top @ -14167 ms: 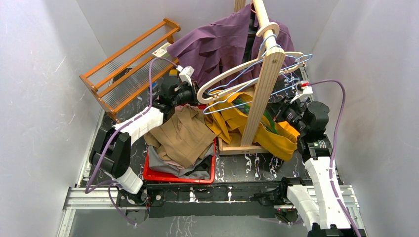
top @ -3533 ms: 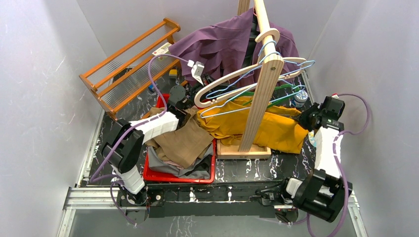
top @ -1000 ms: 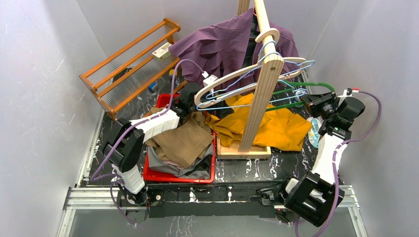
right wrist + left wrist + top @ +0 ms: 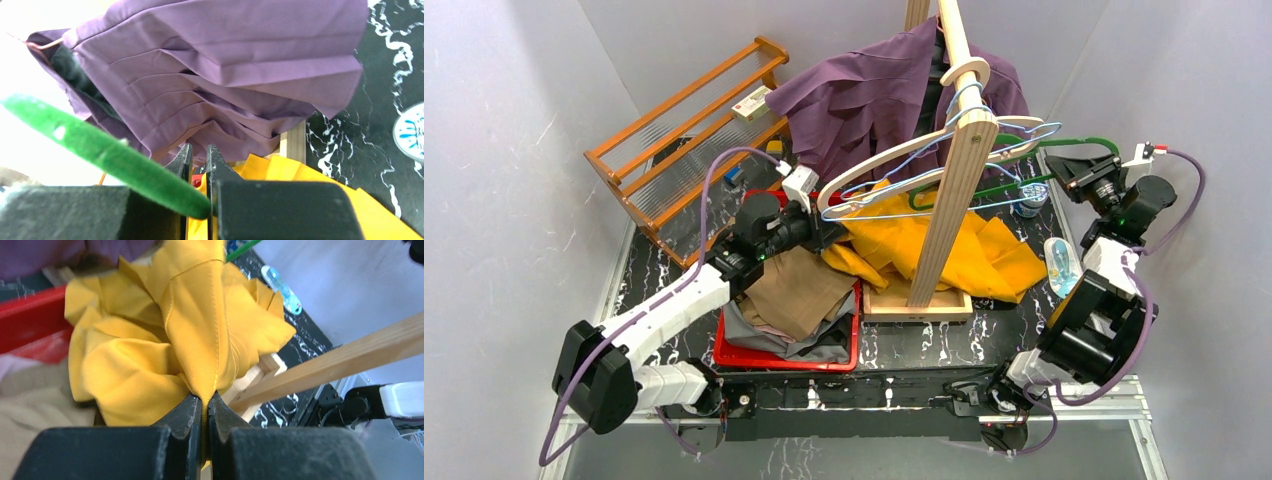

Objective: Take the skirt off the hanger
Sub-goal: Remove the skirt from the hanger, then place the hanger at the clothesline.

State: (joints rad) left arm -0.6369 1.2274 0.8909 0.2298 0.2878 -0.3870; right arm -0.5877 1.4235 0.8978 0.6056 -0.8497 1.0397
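Note:
The yellow skirt [image 4: 984,250] lies bunched around the foot of the wooden post, below the green hanger [image 4: 1064,142]. My left gripper [image 4: 824,235] is at the skirt's left edge. In the left wrist view my left gripper [image 4: 205,400] is shut on a seamed fold of the skirt [image 4: 195,315]. At the far right, my right gripper [image 4: 1079,175] holds the green hanger up. In the right wrist view my right gripper [image 4: 198,150] is shut on the hanger's fuzzy green arm [image 4: 100,145]. Yellow cloth shows behind the jaws.
A wooden post [image 4: 954,190] on a base carries a wooden hanger [image 4: 894,165] and wire hangers. A purple garment [image 4: 874,90] hangs behind. A red bin [image 4: 754,352] holds tan clothes [image 4: 799,290]. A wooden rack [image 4: 684,130] stands far left; a plastic packet [image 4: 1062,265] lies right.
My left gripper has shut on the skirt's edge and its arm has swung to the left. My right gripper has moved the green hanger farther back and to the right.

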